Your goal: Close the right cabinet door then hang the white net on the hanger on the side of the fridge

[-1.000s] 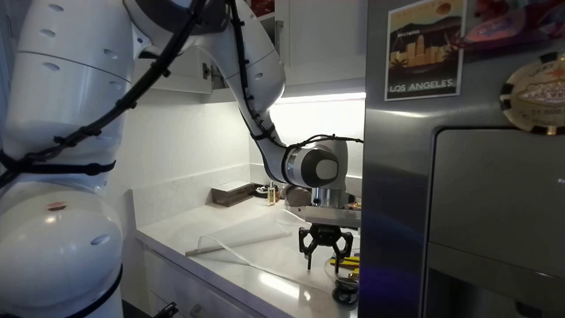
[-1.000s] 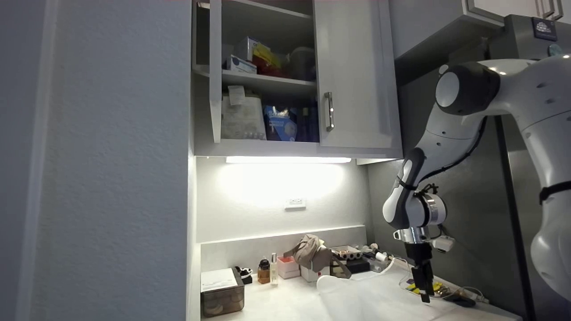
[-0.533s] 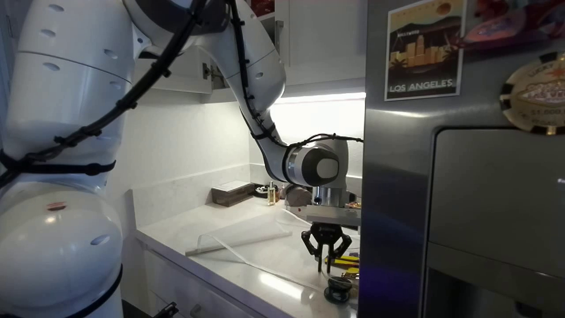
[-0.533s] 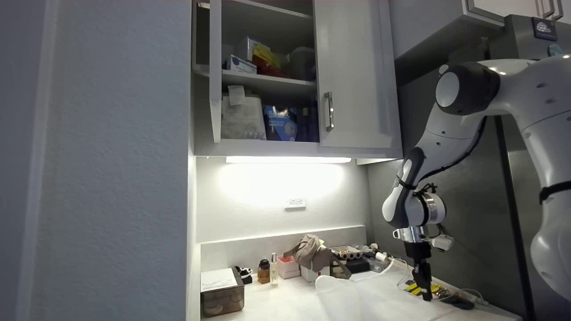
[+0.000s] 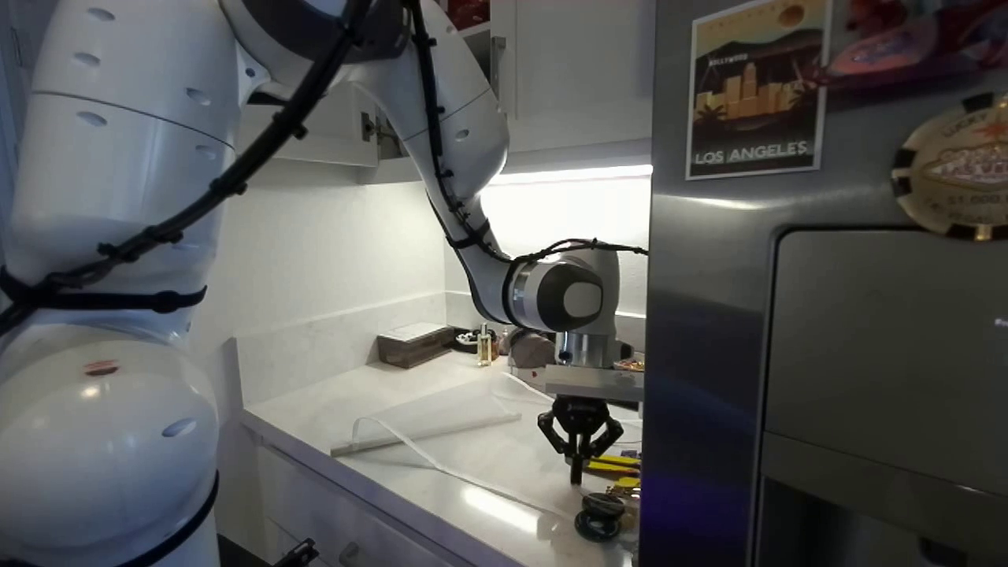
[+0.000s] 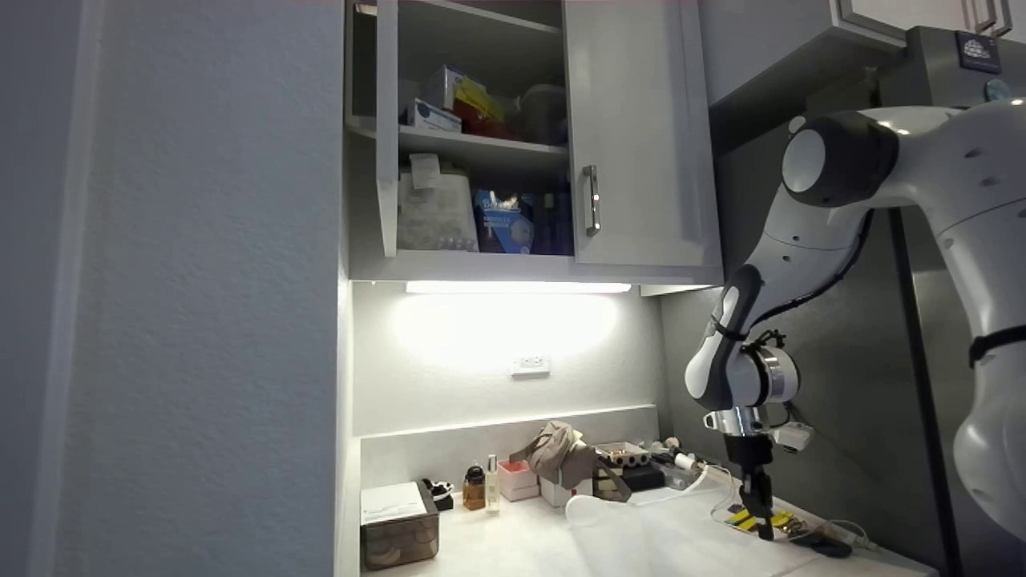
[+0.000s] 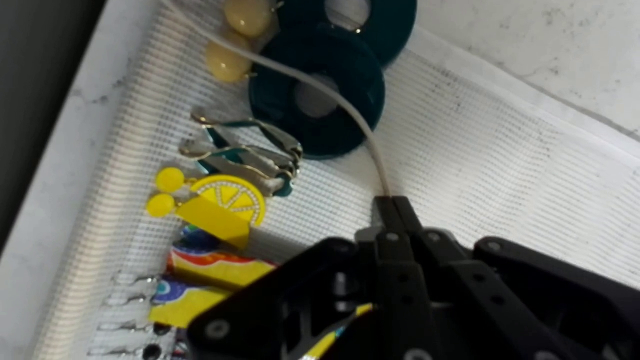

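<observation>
Nearest, in the wrist view, a pair of black fingers point(image 7: 411, 220) reaches up from the lower right to the centre of the frame. They are pressed together, and a thin pale cord point(image 7: 300, 76) curves down from the upper left and vanishes at their tips, so they appear clamped on it. Beneath them the white net point(image 7: 490, 165) lies spread out, with teal ring earrings point(image 7: 330, 140) at upper centre and yellow lemon-slice earrings point(image 7: 227, 197) left of centre lying on it. Whether the fingers touch the net is hard to tell.

The step in hand seems to be picking up the net by this cord, probably its hanging loop; the hanging is not yet done. The next move likely calls for a slow, straight lift with a firm pinch, then a carry to the side of the fridge point(image 5: 717, 331), which fills the right of the frame in an exterior view. The teal ring earrings could swing or snag. The hanger cannot be made out.

In an exterior view the white arm point(image 5: 126, 189) climbs the left edge, bends across the top and reaches down right of centre, with the fingers pointing straight down over the bench point(image 5: 315, 409), near the fridge's edge.

Farthest, in an exterior view, the right cabinet door point(image 6: 645, 136) sits flush at the upper right of centre, so the closing step looks finished; the left door point(image 6: 387, 128) is swung open.
</observation>
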